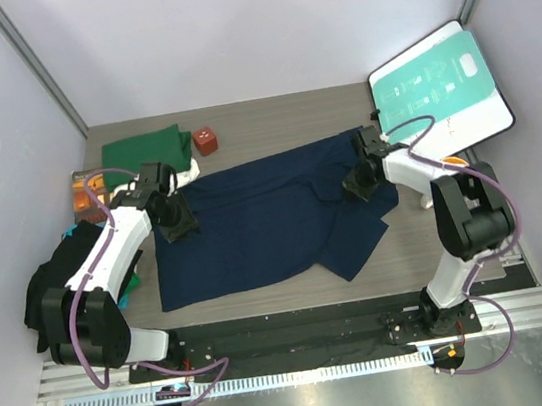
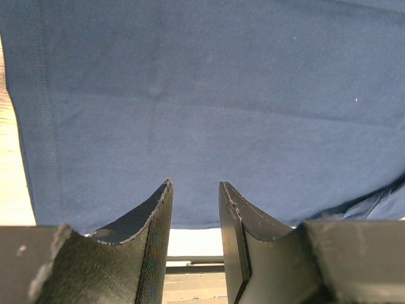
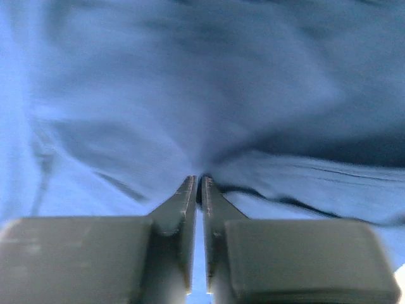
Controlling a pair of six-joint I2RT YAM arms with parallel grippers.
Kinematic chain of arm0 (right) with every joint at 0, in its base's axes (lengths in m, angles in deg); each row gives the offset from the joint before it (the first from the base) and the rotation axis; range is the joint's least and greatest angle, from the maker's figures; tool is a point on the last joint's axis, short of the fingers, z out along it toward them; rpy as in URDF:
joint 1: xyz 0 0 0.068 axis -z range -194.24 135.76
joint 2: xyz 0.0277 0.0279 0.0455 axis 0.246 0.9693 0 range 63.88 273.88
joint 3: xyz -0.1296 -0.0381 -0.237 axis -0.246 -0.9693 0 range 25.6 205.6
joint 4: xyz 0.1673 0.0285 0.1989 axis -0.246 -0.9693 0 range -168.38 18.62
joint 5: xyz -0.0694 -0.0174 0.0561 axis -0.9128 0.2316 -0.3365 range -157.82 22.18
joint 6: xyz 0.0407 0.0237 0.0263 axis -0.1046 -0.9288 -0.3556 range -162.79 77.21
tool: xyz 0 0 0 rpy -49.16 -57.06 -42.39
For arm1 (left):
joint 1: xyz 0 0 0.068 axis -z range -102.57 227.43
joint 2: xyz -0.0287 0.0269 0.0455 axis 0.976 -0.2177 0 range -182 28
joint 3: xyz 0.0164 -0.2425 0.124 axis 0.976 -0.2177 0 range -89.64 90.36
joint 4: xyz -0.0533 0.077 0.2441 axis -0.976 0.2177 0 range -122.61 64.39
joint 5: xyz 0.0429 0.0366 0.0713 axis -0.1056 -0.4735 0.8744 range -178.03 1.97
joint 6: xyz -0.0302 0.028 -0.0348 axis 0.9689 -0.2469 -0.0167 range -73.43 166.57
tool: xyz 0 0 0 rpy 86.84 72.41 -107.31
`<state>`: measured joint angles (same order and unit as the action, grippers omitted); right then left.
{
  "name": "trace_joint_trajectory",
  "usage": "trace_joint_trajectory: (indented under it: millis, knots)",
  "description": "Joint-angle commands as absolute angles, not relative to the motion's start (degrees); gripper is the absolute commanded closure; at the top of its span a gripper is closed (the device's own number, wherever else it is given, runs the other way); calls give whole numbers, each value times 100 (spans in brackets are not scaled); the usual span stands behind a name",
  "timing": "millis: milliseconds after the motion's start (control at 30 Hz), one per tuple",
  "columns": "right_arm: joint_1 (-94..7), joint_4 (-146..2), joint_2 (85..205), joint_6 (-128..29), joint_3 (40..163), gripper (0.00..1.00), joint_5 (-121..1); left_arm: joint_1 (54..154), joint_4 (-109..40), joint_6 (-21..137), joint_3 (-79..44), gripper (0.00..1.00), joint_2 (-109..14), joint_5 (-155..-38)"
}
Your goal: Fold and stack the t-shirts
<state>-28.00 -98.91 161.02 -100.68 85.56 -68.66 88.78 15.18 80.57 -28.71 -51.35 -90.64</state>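
Lying spread across the table (image 1: 268, 112) is the navy t-shirt (image 1: 254, 226). The teal-and-white board (image 1: 441, 83) at the back right carries print too small to read. The dark green t-shirt (image 1: 147, 150) sits folded back left. The right gripper (image 3: 197, 180) pinches the navy cloth. The left gripper (image 2: 195, 187) hangs parted and empty above its edge.

The left arm (image 1: 107, 256) and right arm (image 1: 430, 181) were built of white shell links and bulky black joints. A thin purple cable (image 1: 97, 187) looped along each from base to wrist. The left hand (image 2: 195, 190) and right hand (image 3: 195, 183) were matte black, with flat, tapering fingers (image 2: 155, 234) scuffed pale along their edges.
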Motion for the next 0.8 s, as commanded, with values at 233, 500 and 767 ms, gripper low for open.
trace_joint_trajectory:
  millis: [233,500,767]
  knots:
    - [-2883,-10073,15864,-8297,9452,57,-7334,8920,1458,7970,-2803,64,-5268,-8961]
    - [-2585,-10856,14844,-8153,8302,50,-7400,8982,1353,8014,-2917,65,-5356,-8970]
    - [-2110,-10785,14894,-8480,7772,49,-7037,9061,1379,8058,-2829,65,-5382,-8979]
